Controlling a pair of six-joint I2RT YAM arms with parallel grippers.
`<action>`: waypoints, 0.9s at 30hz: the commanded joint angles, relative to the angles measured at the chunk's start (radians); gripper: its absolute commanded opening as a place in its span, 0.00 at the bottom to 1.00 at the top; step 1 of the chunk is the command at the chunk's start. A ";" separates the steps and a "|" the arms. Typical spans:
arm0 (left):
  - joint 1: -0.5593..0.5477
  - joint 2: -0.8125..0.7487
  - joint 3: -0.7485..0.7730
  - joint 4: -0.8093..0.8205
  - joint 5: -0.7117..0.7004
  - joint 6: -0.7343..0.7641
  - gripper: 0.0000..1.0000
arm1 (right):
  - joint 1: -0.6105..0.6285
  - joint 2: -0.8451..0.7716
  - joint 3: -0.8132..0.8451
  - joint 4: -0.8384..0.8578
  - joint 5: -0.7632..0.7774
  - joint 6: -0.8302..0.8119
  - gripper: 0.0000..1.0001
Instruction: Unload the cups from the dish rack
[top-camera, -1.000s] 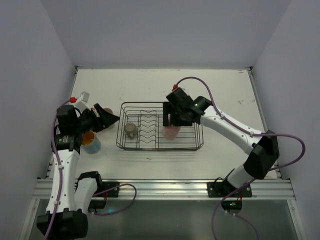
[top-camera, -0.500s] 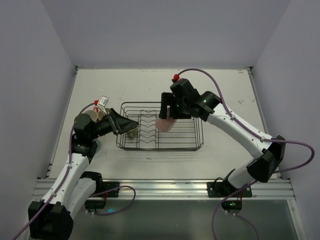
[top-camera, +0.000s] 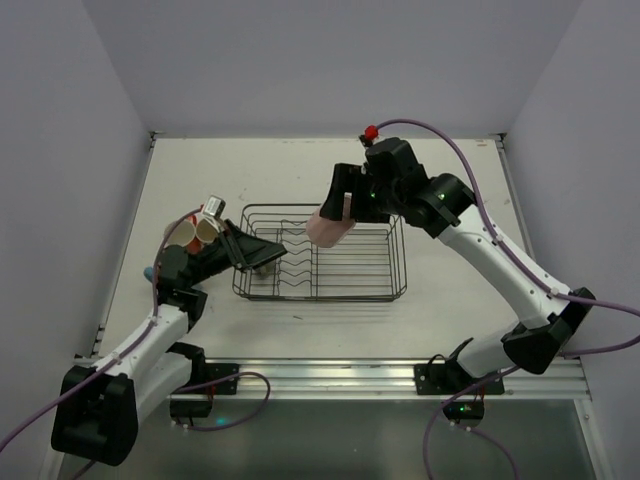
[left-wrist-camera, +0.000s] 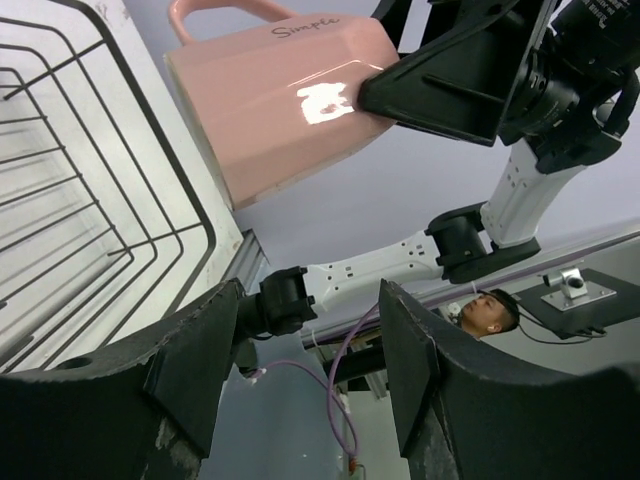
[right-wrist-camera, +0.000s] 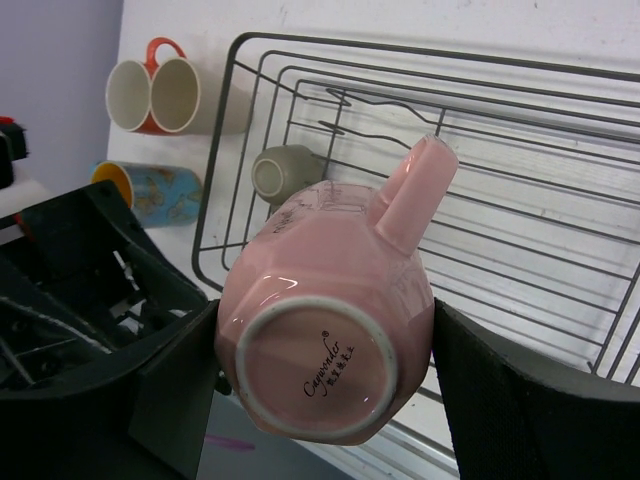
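1. A pale pink ceramic mug (top-camera: 328, 226) is pictured clamped on both sides by the right gripper (top-camera: 337, 210). A second earlier it sat low in the 3 o'clock half of the rectangular black wire dish rack (top-camera: 340, 297). It has since been lifted clear of the wires and is held tilted above the rack's middle.
2. The left gripper (top-camera: 252, 250), its fingers (left-wrist-camera: 190, 360) spread with nothing between them, has been swung in from the table (top-camera: 450, 200) at 9 o'clock. It is now at the rack's 9 o'clock end.
3. A small olive-grey mug (right-wrist-camera: 283, 172) is seen there inside the rack, and it is judged to be the last one left to unload.
4. An orange mug (right-wrist-camera: 128, 95), a beige mug (right-wrist-camera: 195, 97) and a light blue mug (right-wrist-camera: 150, 192) are shown already out on the table, at 9 o'clock of the rack.
5. With the pink mug in the air, only its set-down and the olive-grey pick-up are thought to remain.
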 joint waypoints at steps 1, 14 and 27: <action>-0.024 0.044 -0.033 0.264 -0.022 -0.076 0.64 | -0.007 -0.057 0.081 0.052 -0.083 -0.014 0.00; -0.091 0.127 -0.007 0.461 -0.109 -0.107 0.66 | -0.033 -0.080 0.072 0.117 -0.218 0.001 0.00; -0.145 0.223 0.016 0.554 -0.161 -0.148 0.66 | -0.048 -0.103 0.052 0.167 -0.281 0.012 0.00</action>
